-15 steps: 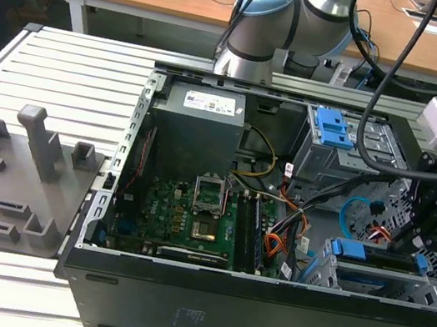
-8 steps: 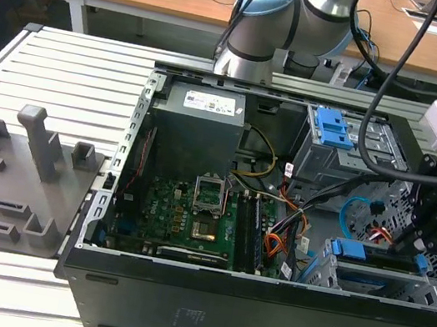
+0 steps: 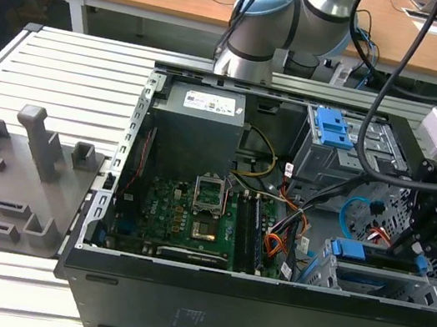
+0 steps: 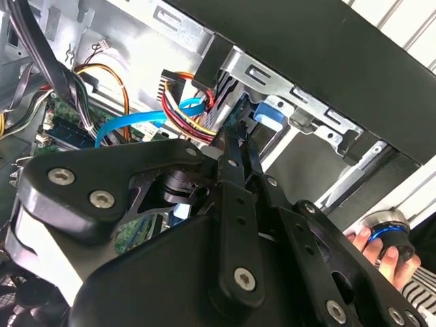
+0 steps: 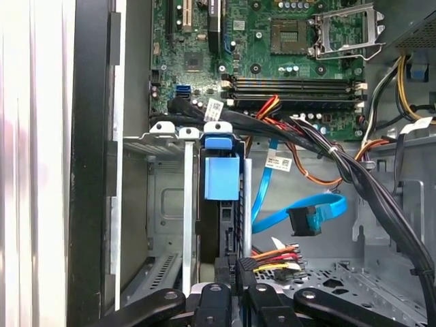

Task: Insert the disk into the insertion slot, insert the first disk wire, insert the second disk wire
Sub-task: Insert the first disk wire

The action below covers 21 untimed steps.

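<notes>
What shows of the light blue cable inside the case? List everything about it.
The light blue cable is a flat, glossy, plastic-looking ribbon. In the first wrist view it emerges below the black cable bundle, runs down, curves back in a loop and ends in a dark angled plug. The plug hangs free, seated in nothing, beside the blue-framed disk and apart from it. The cable's other end is hidden.

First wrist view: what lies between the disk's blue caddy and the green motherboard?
Black cables cross between the disk and the motherboard, in the first wrist view.
</notes>
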Tool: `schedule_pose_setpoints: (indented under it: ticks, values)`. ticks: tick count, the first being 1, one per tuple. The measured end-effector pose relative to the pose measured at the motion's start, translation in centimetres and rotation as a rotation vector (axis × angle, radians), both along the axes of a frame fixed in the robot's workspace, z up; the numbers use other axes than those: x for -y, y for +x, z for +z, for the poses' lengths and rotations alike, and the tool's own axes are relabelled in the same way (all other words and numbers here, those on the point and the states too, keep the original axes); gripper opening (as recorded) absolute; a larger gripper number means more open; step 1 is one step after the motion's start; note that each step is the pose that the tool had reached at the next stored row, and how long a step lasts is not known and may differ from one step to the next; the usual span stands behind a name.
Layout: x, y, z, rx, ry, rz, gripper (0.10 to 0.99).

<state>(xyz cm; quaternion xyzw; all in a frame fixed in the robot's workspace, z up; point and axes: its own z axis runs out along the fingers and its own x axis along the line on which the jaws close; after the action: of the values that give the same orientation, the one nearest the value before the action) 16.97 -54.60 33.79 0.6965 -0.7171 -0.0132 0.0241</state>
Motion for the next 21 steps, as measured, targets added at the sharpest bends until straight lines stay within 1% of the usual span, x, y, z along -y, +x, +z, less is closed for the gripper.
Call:
schedule_pose_setpoints:
  ticks: [3,7,8,10,11,12,13,16,18,21]
  values:
    - [0.0,0.15,-0.17,-0.0011,0.0,0.0,0.165]
    - [0.0,0.16,-0.2,-0.0012,0.0,0.0,0.165]
    - [0.0,0.15,-0.34,-0.0016,0.003,0.0,0.173]
    - [-0.01,0.16,-0.25,-0.0012,0.001,0.0,0.173]
    - [0.0,0.17,-0.23,-0.0012,0.0,0.0,0.235]
    - [0.0,0.17,-0.17,-0.0012,0.0,0.0,0.235]
    - [0.0,0.17,-0.02,-0.0012,0.0,0.0,0.235]
    - [0.0,0.17,2.31,-0.0012,-0.001,0.0,0.235]
    - [0.0,0.17,2.91,-0.0012,-0.001,0.0,0.235]
    - [0.0,0.17,2.98,-0.0013,-0.001,0.0,0.235]
